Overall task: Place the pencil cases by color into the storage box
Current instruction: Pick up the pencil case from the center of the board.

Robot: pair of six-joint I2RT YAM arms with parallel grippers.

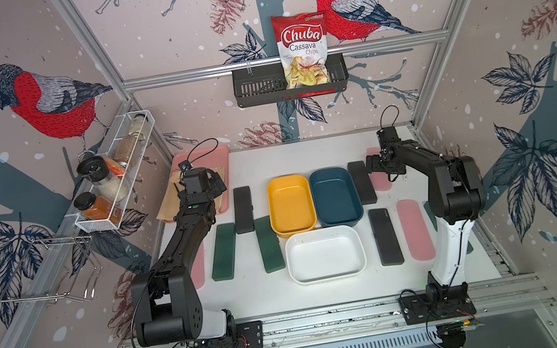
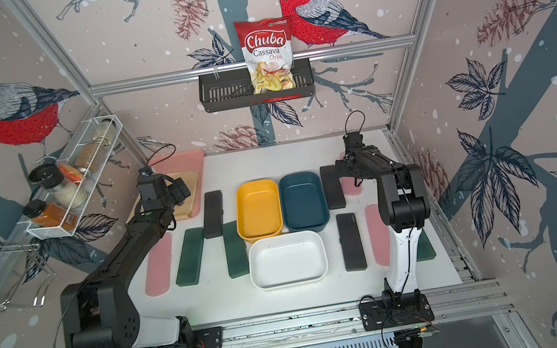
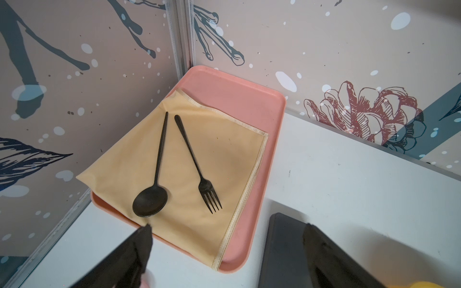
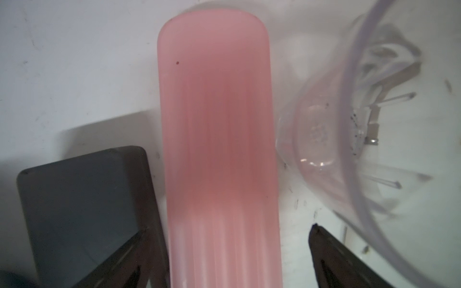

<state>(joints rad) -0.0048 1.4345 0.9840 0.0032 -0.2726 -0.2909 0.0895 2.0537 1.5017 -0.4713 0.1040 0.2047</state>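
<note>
The right gripper [image 4: 232,228] is low, near the table top. Its jaws are spread wide astride a pink pencil case [image 4: 217,124], which lies flat between the fingers and is not clamped; whether they touch it cannot be told. A black pencil case [image 4: 82,199] lies just beside it.

In a top view, take the spot where the three tubs meet as the dial's centre. This pair sits at 2 o'clock, the yellow tub [image 1: 290,205] at 11, the blue tub [image 1: 335,196] at 1 and the white tub [image 1: 326,258] at 6.

The left gripper [image 3: 229,226], at 10 o'clock, gapes just as wide and holds nothing. One finger is over the pink tray [image 3: 237,89], the other over a second black pencil case [image 3: 284,249].

A green pencil case [image 1: 224,252] lies at 9 and a third black pencil case [image 1: 386,236] at 3, both on the table [image 1: 304,156], outside the tubs.
</note>
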